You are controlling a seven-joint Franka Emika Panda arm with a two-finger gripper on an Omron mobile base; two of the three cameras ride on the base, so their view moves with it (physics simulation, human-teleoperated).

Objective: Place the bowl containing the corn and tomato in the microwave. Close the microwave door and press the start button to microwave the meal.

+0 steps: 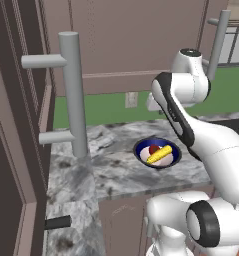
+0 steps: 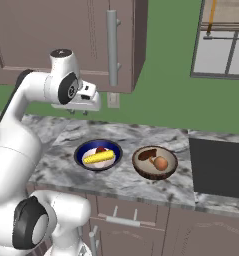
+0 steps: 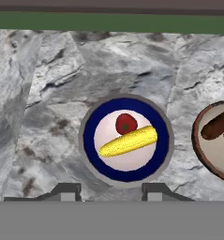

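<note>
No writing, label, brand, number or sign can be read in any of the views. The cabinet fronts, the marbled desk (image 3: 48, 93) and the blue-rimmed bowl (image 3: 90, 140) all show plain surfaces without markings. The small pale plate (image 1: 131, 99) on the green wall, upper middle of the left base view, is too small and blurred to show any lettering.

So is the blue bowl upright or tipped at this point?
Upright: the bowl sits flat on the counter, with the corn and tomato resting inside.
</note>
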